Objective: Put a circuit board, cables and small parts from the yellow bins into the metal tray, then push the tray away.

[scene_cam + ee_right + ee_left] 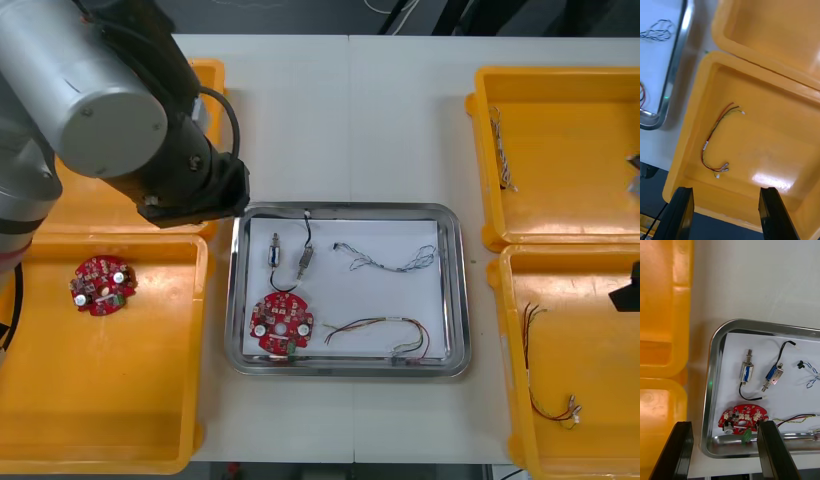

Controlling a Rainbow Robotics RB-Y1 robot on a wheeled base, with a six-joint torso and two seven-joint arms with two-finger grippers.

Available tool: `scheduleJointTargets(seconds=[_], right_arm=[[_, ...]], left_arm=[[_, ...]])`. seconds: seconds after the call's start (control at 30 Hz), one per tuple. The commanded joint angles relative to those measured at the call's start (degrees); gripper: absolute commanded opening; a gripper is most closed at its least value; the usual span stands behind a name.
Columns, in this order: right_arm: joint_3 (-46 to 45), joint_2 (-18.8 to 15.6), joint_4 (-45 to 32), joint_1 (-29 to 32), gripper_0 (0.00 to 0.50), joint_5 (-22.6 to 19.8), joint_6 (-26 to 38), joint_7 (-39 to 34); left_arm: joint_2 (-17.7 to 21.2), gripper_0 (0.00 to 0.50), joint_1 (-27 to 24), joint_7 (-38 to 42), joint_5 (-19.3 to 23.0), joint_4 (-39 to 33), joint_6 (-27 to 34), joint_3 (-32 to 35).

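Note:
The metal tray [452, 300] is white inside. It holds a round red circuit board [281, 325], two small metal parts [274, 250] with black leads, a blue and white cable [392, 261] and a red and yellow cable [380, 333]. My left gripper [722, 452] hovers open by the tray's far-left corner, with the circuit board [743, 417] just beyond its fingers. My right gripper [725, 215] is open above the near right bin [790, 123], over a red and yellow cable [718, 140].
The near left yellow bin [60, 400] holds another red circuit board [100, 285]. A twisted cable [503, 150] lies in the far right bin [570, 90]. My left arm [110, 100] covers much of the far left bin.

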Motion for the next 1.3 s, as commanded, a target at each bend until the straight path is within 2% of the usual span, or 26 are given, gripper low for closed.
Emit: scheduleJointTargets(seconds=[0.03,0.23,0.4,0.57,0.87,1.17,1.3], right_arm=[[9.44,-1.85,-2.42,-8.69,0.5,-1.31,0.15,1.65],[22.62,-0.62,-4.18,-18.98,0.5,-1.49,-0.07,2.62],[31.67,1.93,-3.83,-25.04,0.5,-0.87,-1.31,3.5],[40.2,5.71,-2.86,-30.4,0.5,1.67,-1.31,4.82],[53.38,12.83,0.3,-36.2,0.5,7.21,-1.66,7.54],[61.99,18.1,5.58,-39.63,0.5,12.66,-3.24,19.58],[66.3,20.21,7.16,-42.27,0.5,15.56,-4.47,22.31]], left_arm=[[3.94,0.5,-1.48,-8.03,2.56,-2.78,0.63,5.18],[6.4,0.5,4.24,-9.88,3.62,-6.38,0.63,10.81],[8.24,0.5,10.83,-14.27,4.05,-9.46,0.63,15.64],[9.74,0.5,17.6,-19.46,4.49,-11.83,0.63,21.53],[11.32,0.5,26.65,-29.13,5.9,-13.41,0.63,31.38],[11.67,0.5,31.84,-35.19,6.52,-13.68,0.63,37.79],[11.67,0.5,33.24,-38.35,4.76,-13.59,0.63,37.97]])
